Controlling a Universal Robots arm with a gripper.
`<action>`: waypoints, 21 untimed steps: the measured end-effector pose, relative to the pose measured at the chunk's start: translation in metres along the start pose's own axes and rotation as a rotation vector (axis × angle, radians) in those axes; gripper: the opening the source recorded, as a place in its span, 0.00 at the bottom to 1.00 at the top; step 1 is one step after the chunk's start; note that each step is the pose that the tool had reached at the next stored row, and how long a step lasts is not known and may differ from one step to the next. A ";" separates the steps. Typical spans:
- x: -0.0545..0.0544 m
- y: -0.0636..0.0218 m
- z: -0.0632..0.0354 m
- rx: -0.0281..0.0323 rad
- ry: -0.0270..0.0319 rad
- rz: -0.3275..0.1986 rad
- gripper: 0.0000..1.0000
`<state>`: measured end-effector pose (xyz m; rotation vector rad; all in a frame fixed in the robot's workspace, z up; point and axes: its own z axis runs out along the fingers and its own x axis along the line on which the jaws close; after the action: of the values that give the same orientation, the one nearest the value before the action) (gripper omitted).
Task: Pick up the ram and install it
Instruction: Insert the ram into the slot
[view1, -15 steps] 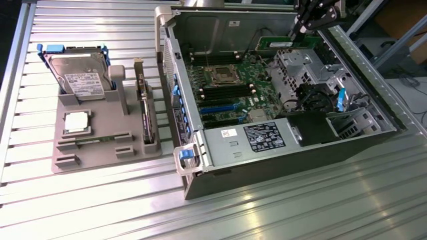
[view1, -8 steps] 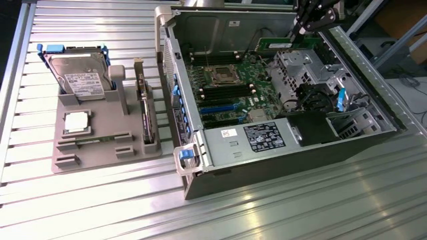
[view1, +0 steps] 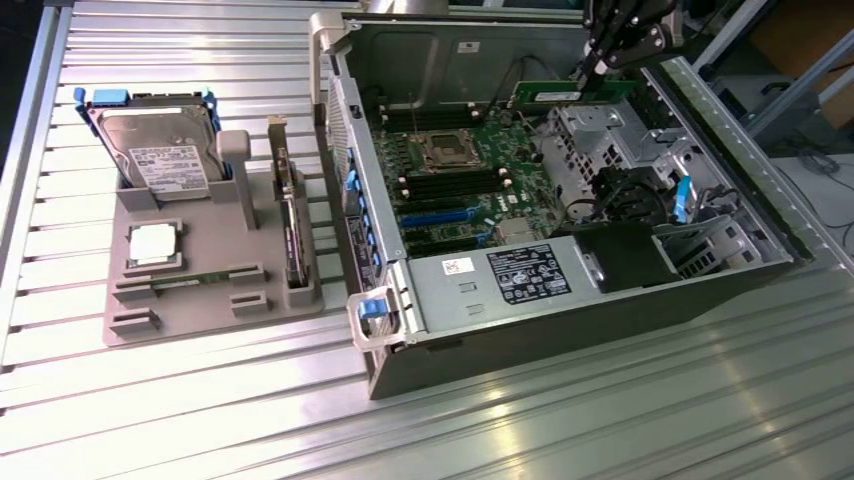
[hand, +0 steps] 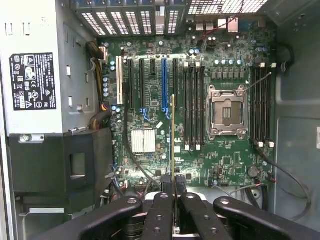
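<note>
Black, perforated jaws are clamped on the thin green ram, held edge-on between them, with the chip-studded motherboard just beyond.

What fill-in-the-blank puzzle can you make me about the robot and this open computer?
1. The gripper is shut on the ram, a thin stick coloured ____.
2. The ram hangs above the motherboard of the computer case, whose side is ____.
3. The hard drive stands in the grey tray, on the exterior view's ____ of the case.
Missing words: green; open; left.
</note>
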<state>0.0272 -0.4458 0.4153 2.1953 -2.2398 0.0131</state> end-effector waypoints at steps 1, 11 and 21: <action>0.000 0.0000 0.0005 0.0000 0.0001 0.000 0.12; 0.000 0.0000 0.0066 0.0000 0.0000 0.000 0.12; 0.000 0.0000 0.0103 0.0000 0.0001 0.000 0.12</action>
<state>0.0272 -0.4458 0.4050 2.1952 -2.2397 0.0131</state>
